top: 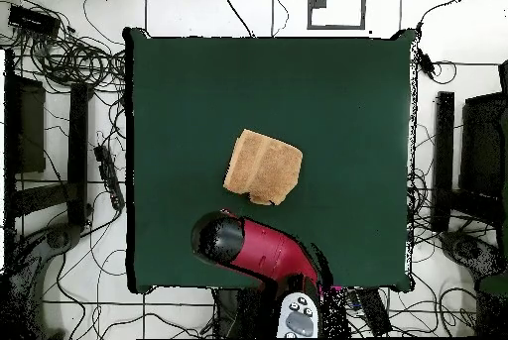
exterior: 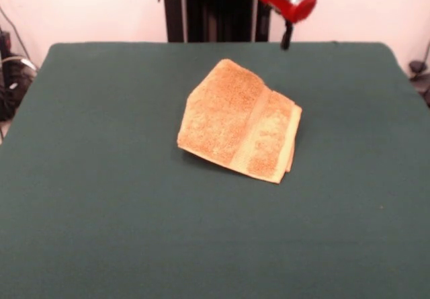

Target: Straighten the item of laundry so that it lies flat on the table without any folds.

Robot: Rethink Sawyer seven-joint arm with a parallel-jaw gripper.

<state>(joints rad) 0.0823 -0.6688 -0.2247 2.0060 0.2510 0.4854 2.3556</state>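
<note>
The orange-tan towel (exterior: 238,121) lies folded over on itself near the middle of the dark green table (exterior: 101,198). One woven band stripe runs across its top layer, and stacked layers show at its right edge. In the overhead view the towel (top: 263,167) is a small, compact shape on the table (top: 337,88). My gripper (exterior: 287,38) hangs at the table's far edge, behind and to the right of the towel, well apart from it. Only its dark tip shows below the red wrist. In the overhead view the red arm's end (top: 218,239) covers it, just below the towel.
The black pedestal (exterior: 215,7) stands behind the table's far edge. Cables and dark equipment (top: 69,68) lie on the floor around the table on all sides. Cables also show at the left edge of the front view (exterior: 12,77).
</note>
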